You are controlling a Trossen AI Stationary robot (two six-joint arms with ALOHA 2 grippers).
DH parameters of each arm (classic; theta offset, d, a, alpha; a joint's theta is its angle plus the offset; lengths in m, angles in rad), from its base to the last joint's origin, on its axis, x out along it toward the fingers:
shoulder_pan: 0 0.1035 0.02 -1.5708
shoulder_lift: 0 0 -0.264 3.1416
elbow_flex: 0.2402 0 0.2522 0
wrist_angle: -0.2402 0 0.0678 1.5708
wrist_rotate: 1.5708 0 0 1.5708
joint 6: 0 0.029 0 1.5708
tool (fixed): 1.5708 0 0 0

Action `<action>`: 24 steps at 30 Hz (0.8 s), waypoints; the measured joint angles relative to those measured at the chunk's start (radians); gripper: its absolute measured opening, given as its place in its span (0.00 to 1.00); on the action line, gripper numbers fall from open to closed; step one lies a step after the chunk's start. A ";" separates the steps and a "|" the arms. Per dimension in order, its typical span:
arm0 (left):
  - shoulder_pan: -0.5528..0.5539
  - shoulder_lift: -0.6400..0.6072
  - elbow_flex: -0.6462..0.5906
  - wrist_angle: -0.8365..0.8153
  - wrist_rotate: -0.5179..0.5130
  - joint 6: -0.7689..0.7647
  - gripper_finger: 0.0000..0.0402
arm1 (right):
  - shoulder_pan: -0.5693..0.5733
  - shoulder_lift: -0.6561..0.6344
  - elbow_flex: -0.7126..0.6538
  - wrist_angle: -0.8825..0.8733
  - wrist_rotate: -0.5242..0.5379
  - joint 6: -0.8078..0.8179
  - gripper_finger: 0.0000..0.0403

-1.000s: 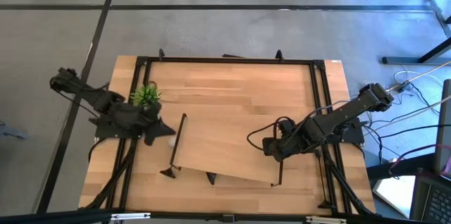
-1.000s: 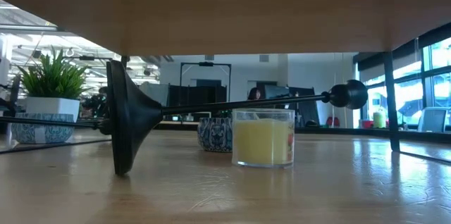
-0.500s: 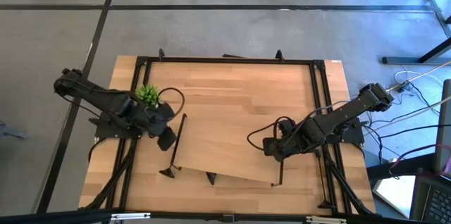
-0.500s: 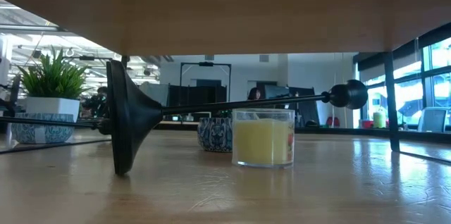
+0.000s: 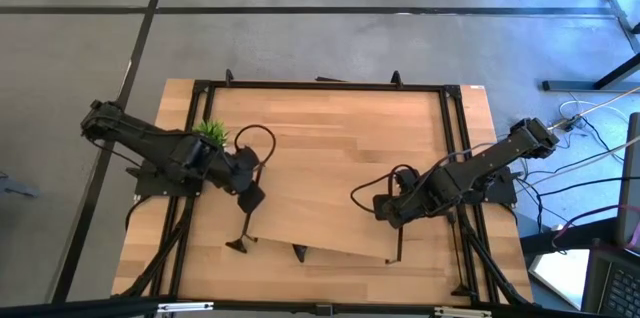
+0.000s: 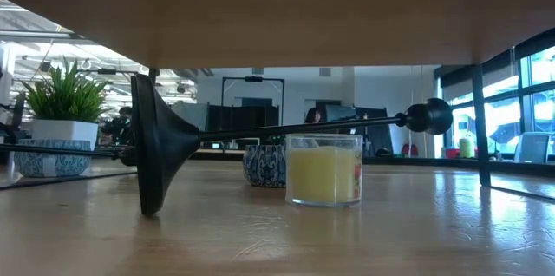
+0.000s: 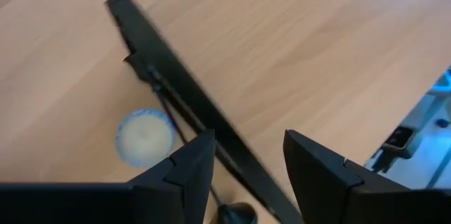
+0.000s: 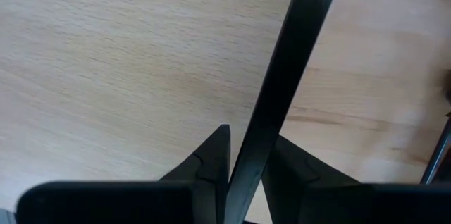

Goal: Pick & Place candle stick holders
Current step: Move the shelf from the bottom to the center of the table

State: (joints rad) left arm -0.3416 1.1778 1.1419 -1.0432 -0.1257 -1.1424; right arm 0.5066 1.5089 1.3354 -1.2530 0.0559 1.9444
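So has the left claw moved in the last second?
Yes. In the high view the left claw has swung rightward, away from the potted plant and over the lying candlestick's stem.

A candlestick [image 6: 260,128] lies on the table [image 6: 390,233], a candle jar [image 6: 323,169] beside it.

Even daylight on the high view, soft shadows. Low view backlit by windows [image 6: 529,94]; shelf underside [image 6: 277,16] dim, near tabletop [image 6: 277,241] blurry. Left wrist view motion-smeared; right wrist sharp.
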 joint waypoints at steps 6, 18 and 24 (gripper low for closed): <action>0.024 0.016 -0.002 0.023 0.031 0.020 0.42 | -0.001 0.000 0.000 -0.001 0.000 0.000 0.18; 0.023 0.044 0.024 -0.011 0.036 0.020 0.42 | -0.002 0.000 0.000 -0.004 0.004 0.001 0.18; 0.024 0.022 0.036 -0.142 0.015 0.002 0.42 | -0.003 0.000 0.000 -0.006 0.004 0.001 0.18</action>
State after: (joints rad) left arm -0.3180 1.2003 1.1778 -1.1857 -0.1108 -1.1408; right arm 0.5041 1.5089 1.3350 -1.2593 0.0598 1.9455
